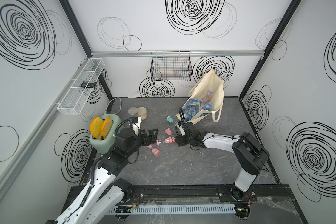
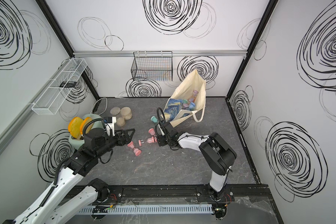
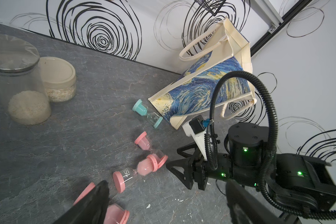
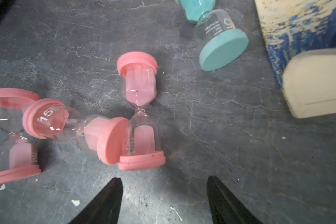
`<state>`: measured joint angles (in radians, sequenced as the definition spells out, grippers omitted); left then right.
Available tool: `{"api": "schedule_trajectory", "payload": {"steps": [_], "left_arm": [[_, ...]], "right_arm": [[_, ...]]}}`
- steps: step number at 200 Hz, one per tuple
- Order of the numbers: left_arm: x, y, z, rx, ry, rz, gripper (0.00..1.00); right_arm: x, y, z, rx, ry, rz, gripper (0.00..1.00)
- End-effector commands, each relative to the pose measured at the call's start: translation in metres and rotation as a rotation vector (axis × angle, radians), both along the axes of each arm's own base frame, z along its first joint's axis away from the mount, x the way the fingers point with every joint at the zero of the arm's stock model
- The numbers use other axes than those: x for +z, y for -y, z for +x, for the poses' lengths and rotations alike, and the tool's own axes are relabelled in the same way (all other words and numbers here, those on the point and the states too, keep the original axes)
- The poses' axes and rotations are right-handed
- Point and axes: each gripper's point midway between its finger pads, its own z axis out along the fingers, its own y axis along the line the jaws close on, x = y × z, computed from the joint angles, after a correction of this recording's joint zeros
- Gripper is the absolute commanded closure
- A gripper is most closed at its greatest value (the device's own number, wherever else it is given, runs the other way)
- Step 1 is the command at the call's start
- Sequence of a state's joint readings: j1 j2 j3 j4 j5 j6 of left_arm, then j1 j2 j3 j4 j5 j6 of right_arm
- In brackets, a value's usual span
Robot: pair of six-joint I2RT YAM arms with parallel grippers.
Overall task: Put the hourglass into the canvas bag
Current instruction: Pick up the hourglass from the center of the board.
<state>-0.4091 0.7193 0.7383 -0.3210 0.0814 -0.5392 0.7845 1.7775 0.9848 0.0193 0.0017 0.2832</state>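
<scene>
Dark marbled tabletop [image 1: 202, 164] is stretching beneath both arms. On it the right gripper [image 4: 163, 180] is hovering with jaws parted and empty, just short of a pink hourglass [image 4: 140, 110] lying flat. Opposite, the left gripper [image 1: 152, 138] is also gaping, gripping nothing, and beyond them the canvas bag [image 1: 218, 95] is slumping open near the back wall.

Right hand [image 4: 163, 179] spread (left hand [image 3: 166, 184] too).

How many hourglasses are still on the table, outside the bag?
4: teal hourglass beside the bag; three pink hourglasses clustered before the right gripper. Others sit inside the bag, some possibly hidden.
</scene>
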Motion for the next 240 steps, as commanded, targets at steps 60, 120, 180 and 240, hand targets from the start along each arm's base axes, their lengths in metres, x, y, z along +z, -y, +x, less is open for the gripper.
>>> {"api": "schedule_trajectory", "payload": {"steps": [60, 120, 180, 240], "left_arm": [[0.001, -0.006, 0.003, 0.034, 0.013, -0.01, 0.04], [0.001, -0.005, 0.006, 0.03, 0.014, -0.007, 0.04], [0.001, -0.004, 0.009, 0.03, 0.014, -0.006, 0.04], [0.005, -0.001, 0.01, 0.017, 0.019, -0.015, 0.04]], "right_arm": [[-0.009, -0.023, 0.016, 0.015, 0.033, 0.013, 0.28], [-0.022, -0.033, 0.025, 0.033, 0.052, -0.023, 0.31], [-0.042, -0.024, 0.014, 0.041, 0.034, -0.085, 0.39], [-0.028, -0.023, 0.01, 0.038, 0.049, -0.068, 0.49]]}}
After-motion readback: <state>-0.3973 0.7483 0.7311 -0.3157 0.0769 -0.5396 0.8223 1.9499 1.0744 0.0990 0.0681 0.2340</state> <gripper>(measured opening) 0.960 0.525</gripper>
